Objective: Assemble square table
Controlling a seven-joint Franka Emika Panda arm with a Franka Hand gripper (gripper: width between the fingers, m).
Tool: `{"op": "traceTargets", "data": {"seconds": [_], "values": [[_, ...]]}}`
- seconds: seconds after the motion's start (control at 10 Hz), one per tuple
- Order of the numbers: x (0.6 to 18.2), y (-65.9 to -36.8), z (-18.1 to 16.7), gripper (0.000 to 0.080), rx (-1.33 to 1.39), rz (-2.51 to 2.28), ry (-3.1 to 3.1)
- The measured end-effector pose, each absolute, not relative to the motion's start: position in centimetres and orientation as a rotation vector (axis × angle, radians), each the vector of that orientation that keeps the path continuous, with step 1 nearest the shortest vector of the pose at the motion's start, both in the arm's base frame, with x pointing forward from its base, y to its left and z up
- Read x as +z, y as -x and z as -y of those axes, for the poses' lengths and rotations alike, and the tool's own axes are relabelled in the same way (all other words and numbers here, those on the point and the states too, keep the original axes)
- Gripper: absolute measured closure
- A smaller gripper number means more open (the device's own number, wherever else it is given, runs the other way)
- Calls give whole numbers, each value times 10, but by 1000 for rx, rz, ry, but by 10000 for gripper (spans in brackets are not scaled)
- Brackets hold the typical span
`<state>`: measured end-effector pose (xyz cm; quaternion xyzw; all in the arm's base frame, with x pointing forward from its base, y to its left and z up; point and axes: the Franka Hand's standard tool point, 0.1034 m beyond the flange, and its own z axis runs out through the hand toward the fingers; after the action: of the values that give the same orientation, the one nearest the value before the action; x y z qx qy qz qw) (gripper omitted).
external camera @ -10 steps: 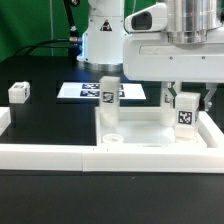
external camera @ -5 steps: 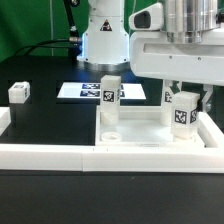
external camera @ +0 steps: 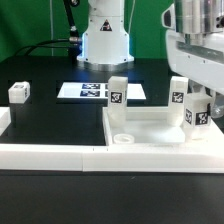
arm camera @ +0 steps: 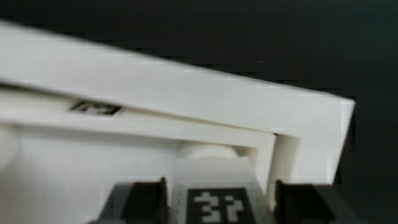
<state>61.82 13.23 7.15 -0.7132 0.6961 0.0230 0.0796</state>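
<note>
grip: your gripper (external camera: 201, 102) fingers pinch a tagged leg (external camera: 197, 114)
risk: tilted at the tabletop (external camera: 150, 127) corner, it may jam

Robotics lab: marker board (external camera: 80, 91), black table (external camera: 50, 122)

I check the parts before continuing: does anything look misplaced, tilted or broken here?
Nothing looks damaged or spilled. One loose leg sits alone at the exterior view's far left, apart from the tabletop, while the gripper clamps a second leg.
</note>
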Motion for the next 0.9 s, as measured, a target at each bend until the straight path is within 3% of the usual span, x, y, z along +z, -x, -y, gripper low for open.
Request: {"op": "traceTargets", "data": {"seconds": [0.4,0.6,0.9], "values": [[70,-618,-135,509,87,-2230,1963],[66,-611,-130,201,74,-2050,2160],[70,-611,-125,152,41,-1667,2483]]}}
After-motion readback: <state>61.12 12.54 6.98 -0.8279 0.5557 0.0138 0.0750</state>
